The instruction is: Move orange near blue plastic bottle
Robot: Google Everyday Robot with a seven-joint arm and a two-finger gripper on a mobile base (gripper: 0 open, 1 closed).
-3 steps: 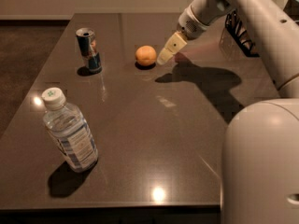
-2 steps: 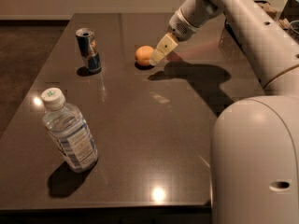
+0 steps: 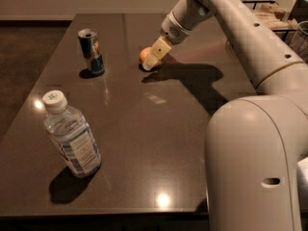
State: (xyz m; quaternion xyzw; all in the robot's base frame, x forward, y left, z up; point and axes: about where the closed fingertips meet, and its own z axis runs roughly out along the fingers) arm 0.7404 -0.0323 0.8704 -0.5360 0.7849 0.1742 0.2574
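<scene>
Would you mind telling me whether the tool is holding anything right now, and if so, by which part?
It cannot be told: the tool is down at the orange, partly covering it.

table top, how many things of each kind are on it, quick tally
Clear plastic water bottle with white cap and blue label: 1
Blue-and-silver drink can: 1
Small round orange fruit: 1
Total: 3
The robot's gripper is low at the orange fruit, partly covering it.

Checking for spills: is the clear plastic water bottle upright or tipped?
Upright: the clear plastic water bottle stands on its base, white cap on top. The gripper is at the round orange fruit.
</scene>
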